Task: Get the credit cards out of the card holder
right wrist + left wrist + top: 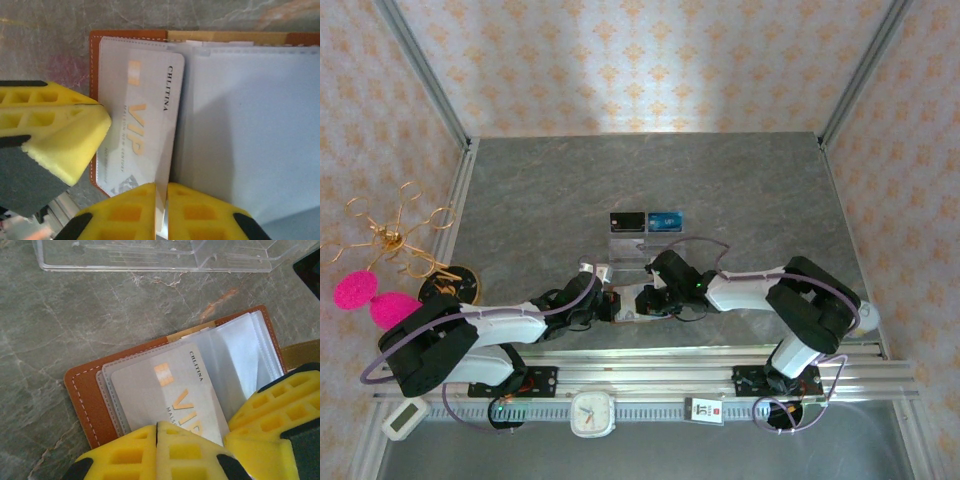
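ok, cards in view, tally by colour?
pale card, in the brown wallet: 1
black card, on the clear stand: 1
blue card, same stand: 1
Total: 3 cards seen; the wallet's sleeves may hide more.

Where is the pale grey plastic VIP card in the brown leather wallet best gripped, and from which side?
Pinch the short end of the pale grey plastic VIP card at the edge of the brown leather wallet, coming down at a slant from that side, as the right gripper does. It lies flat, so only an edge gives hold.
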Action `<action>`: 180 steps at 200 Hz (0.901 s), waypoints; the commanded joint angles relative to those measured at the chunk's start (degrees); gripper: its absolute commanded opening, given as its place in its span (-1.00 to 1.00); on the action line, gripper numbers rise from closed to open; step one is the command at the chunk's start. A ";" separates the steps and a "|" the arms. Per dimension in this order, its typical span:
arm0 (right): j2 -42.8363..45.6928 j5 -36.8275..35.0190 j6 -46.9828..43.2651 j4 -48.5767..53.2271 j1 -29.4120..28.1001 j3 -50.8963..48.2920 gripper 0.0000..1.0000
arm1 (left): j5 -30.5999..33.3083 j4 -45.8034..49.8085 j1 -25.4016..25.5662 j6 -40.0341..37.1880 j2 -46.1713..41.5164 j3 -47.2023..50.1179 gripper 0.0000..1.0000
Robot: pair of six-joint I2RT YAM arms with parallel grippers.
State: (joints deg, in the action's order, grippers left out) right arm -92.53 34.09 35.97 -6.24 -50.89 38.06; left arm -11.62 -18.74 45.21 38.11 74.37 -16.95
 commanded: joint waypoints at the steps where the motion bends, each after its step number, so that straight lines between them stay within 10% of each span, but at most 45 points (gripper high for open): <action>1: -0.47 -0.78 0.28 0.02 0.08 0.96 -1.00 | -0.96 4.59 -0.47 0.74 1.15 2.09 -1.00; 113: 5.85 -2.86 1.67 0.82 1.32 -4.65 -1.00 | -1.01 5.22 -1.87 -0.82 -1.43 0.98 -1.00; 135: 7.00 -1.58 0.66 -0.69 1.29 -3.61 -0.63 | -0.12 6.34 -1.82 -1.44 -0.70 0.34 -1.00; 180: 4.23 0.00 -0.78 -0.53 1.24 -0.74 -0.59 | -1.22 3.46 -1.83 -0.58 1.57 1.44 -1.00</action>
State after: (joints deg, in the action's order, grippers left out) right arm -86.52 32.95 36.91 -5.67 -49.71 34.72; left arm -13.06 -18.44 44.07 37.63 73.71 -16.51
